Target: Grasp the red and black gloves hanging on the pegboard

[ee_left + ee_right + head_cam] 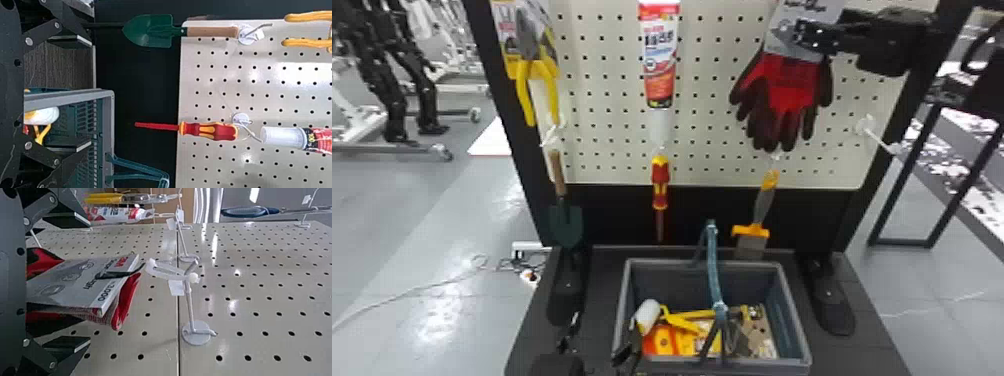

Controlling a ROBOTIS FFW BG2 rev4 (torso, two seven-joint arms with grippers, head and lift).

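Cream pegboard (712,125), grey floor (407,225) | right gripper (84,284) spread around gloves (782,95) | left gripper (86,96) spread

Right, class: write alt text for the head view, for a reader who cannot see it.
The right gripper sits at the card top of the red and black gloves, hanging on a white pegboard. Pliers, a tube, a screwdriver and a scraper hang beside them, above a grey basket of tools.

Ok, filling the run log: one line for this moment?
right gripper: open, around gloves | left gripper: open, by basket | grasp: pending
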